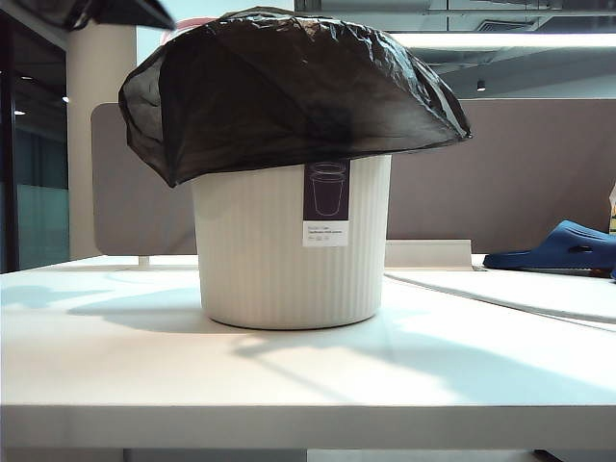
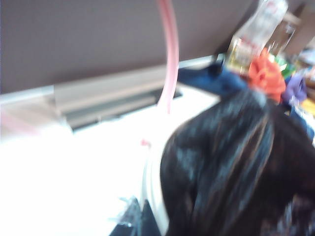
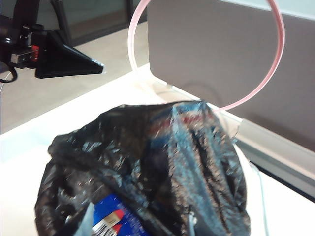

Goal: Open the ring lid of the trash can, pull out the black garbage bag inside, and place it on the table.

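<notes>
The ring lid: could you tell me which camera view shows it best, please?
The right wrist view: there the pink ring lid stands raised above the black garbage bag, nearly its whole hoop visible. The left wrist view shows one blurred arc, and the exterior view only a sliver behind the bag.

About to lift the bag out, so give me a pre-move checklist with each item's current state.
1. Ring lid swung up off the rim: ok, it stands upright behind the can.
2. Black garbage bag free of the lid: ok, it bulges over the top of the trash can.
3. Bag gripped by the left gripper or the right gripper: no, the left one is shut clear of the bag and the right one is part open.
4. Can standing upright on the table: ok.
5. Bare tabletop in front of the can for setting the bag down: ok.
</notes>
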